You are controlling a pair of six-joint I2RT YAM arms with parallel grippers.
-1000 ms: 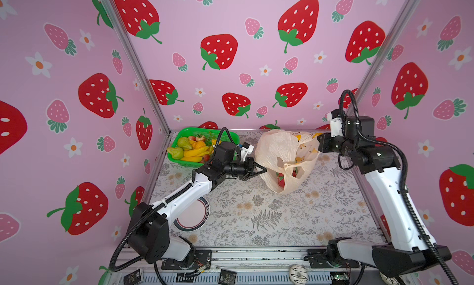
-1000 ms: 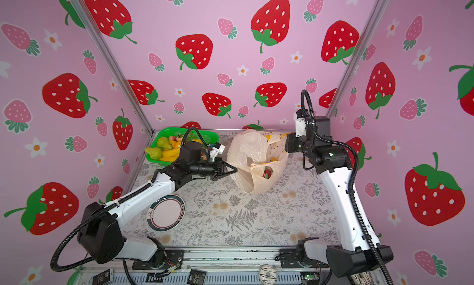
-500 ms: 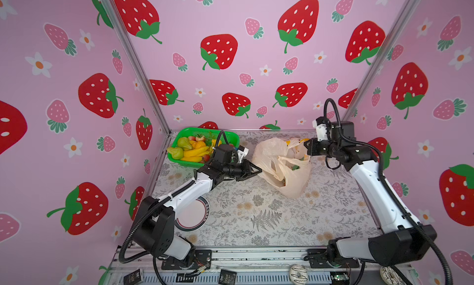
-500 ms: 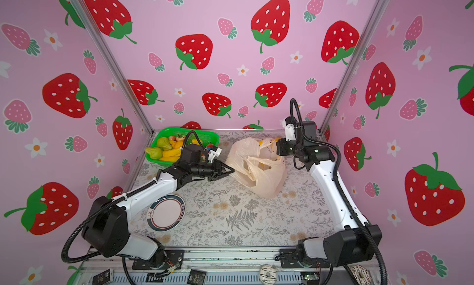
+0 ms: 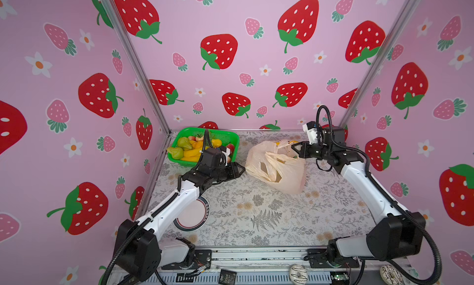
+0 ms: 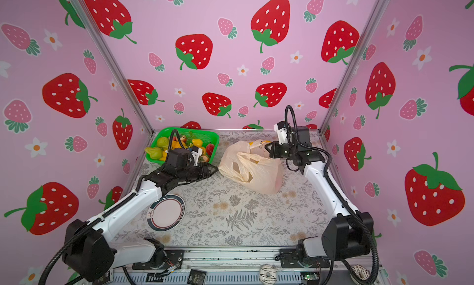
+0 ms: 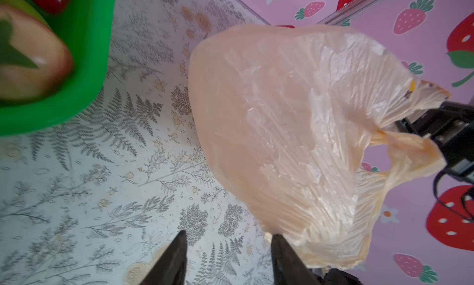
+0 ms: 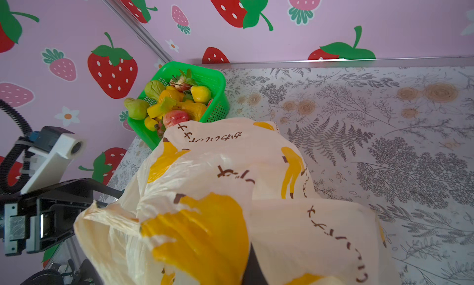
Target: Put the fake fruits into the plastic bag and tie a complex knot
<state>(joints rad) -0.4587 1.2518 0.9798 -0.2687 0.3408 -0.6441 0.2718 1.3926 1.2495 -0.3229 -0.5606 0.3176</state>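
The plastic bag [image 5: 282, 168] [image 6: 256, 173] lies slumped on the table, peach with yellow banana prints [image 8: 230, 181]. My right gripper [image 5: 295, 149] [image 6: 267, 149] is shut on the bag's upper edge, and the film covers its fingers [image 8: 252, 265]. My left gripper [image 5: 241, 168] [image 6: 215, 169] [image 7: 228, 235] stands open at the bag's left side [image 7: 282, 129], with nothing between its fingers and one fingertip touching the film. The fake fruits [image 5: 195, 147] [image 6: 174, 147] [image 8: 174, 104] fill the green basket. What the bag holds is hidden. No knot is in view.
The green basket [image 5: 179, 163] [image 6: 202, 132] [image 7: 89, 65] [image 8: 205, 70] sits in the back left corner against the walls. A round plate [image 5: 192, 214] [image 6: 166, 213] lies under my left arm. Two doughnuts [image 5: 297, 273] [image 6: 268, 273] rest on the front rail.
My left gripper has opened and let go of the bag. The right gripper has come down and to the left, and the bag has sunk from hanging upright to slumping on the table.
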